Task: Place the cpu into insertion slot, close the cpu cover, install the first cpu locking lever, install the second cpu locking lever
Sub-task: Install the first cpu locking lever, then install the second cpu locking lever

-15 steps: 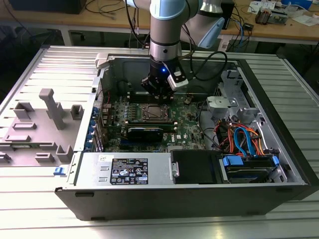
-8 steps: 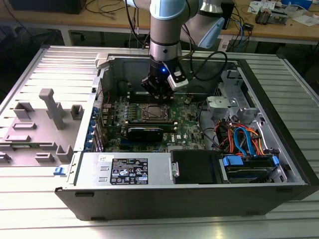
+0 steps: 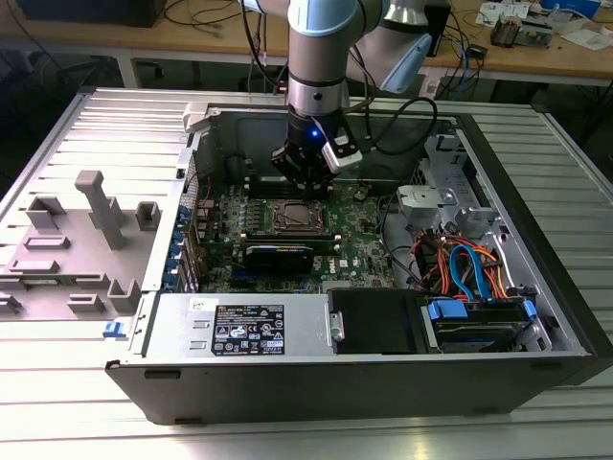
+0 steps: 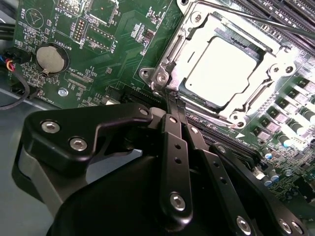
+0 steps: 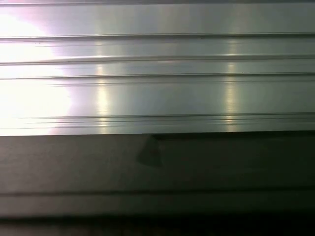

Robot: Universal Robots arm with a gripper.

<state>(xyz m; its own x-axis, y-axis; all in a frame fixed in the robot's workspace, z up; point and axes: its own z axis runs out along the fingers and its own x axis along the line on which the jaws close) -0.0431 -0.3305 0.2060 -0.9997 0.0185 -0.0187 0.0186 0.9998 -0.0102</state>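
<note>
In the second wrist view the cpu (image 4: 226, 69) lies flat in the insertion slot (image 4: 193, 94), its pale metal top showing through the window of the cpu cover (image 4: 197, 34). The silver cover lies down over it. A thin metal locking lever (image 4: 256, 17) runs along one side of the cover. My gripper (image 4: 171, 101) is shut, its black fingers (image 4: 174, 162) meeting at a point right at the socket's corner by a screw. From the exterior view, the gripper (image 3: 305, 182) hangs just above the far edge of the insertion slot (image 3: 299, 218) inside the open computer case.
The green motherboard (image 4: 123, 39) carries a coin battery (image 4: 51, 58) and memory slots (image 4: 295, 98). A long black card (image 3: 278, 255), a power supply (image 3: 244, 326) and coloured cables (image 3: 460, 264) crowd the case. Grey fixtures (image 3: 96, 211) stand on the ribbed table (image 5: 157, 59).
</note>
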